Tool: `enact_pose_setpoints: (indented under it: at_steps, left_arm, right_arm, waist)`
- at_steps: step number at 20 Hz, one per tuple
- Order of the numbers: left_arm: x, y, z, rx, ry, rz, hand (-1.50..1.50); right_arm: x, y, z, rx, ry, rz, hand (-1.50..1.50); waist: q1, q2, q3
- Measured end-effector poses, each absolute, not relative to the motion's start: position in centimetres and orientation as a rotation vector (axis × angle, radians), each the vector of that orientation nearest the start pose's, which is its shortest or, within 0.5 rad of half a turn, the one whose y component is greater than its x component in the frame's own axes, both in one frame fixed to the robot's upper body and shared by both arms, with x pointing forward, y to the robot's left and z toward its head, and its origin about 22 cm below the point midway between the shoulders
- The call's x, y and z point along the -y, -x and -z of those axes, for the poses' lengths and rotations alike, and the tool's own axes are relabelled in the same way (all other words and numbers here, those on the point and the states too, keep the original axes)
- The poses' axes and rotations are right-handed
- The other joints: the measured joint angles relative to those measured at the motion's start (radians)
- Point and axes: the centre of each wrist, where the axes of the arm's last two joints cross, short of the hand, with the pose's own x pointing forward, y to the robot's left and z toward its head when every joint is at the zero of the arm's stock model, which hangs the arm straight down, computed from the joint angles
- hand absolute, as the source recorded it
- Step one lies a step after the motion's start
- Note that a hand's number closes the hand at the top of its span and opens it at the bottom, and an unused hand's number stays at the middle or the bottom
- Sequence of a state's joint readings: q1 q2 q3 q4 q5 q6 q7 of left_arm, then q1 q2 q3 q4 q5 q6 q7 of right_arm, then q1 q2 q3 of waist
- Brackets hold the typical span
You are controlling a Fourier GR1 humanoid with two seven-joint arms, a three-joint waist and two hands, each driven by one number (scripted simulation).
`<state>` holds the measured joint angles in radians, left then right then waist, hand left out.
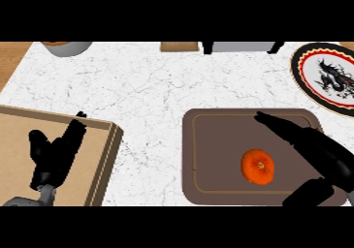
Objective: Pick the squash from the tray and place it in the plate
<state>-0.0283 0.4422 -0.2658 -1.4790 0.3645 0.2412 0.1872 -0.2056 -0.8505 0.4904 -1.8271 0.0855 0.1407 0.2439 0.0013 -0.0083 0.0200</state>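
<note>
Steep overhead view of counter [151,82]

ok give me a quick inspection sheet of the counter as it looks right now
surface: white marbled counter, with a wood strip at the far left edge
job's things: orange squash lies on the brown tray, not held; plate with a red rim and a dark dragon figure sits at the far right, nothing on it
clutter: tan box at left; grey bowl, small wooden item and grey object along the far edge
hands: right robot hand open above the tray, beside the squash; left robot hand open, resting over the box
cables: nothing seen
surroundings: nothing seen beyond the counter
</note>
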Motion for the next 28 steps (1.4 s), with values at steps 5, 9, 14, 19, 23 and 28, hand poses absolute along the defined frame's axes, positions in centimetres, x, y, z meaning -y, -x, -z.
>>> enact_pose_setpoints:
  at_steps: [5, 9, 14, 19, 23, 28]
  left_arm:
    - [-27.9, -24.1, 0.3, 1.224, -0.102, 0.057, 0.00]
    - [-27.4, -24.0, 0.2, 1.230, -0.105, 0.057, 0.00]
    - [-27.5, -23.8, 0.5, 1.242, -0.100, 0.056, 0.00]
    - [-27.2, -22.9, 1.1, 1.199, -0.090, 0.088, 0.00]
    - [-27.2, -22.5, 1.0, 1.199, -0.071, 0.084, 0.00]
    - [-27.0, -22.3, 1.0, 1.196, -0.064, 0.079, 0.00]
  right_arm:
    - [24.7, -23.4, -10.0, 1.348, 0.378, -1.244, -1.50]
    - [24.0, -23.3, -9.6, 1.320, 0.445, -1.263, -1.50]
    - [23.5, -23.5, -8.8, 1.292, 0.484, -1.273, -1.50]
    - [22.7, -23.9, -7.6, 1.265, 0.474, -1.302, -1.50]
    - [23.0, -24.2, -6.0, 1.233, 0.473, -1.347, 1.50]
    - [22.7, -24.5, -5.3, 1.248, 0.495, -1.438, 1.50]
  waist:
    - [-0.002, 0.000, 0.000]
    - [0.001, -0.001, 0.001]
    - [0.002, 0.000, 0.003]
    - [0.006, -0.001, 0.007]
    - [0.008, 0.000, 0.005]
    - [0.007, -0.002, 0.002]
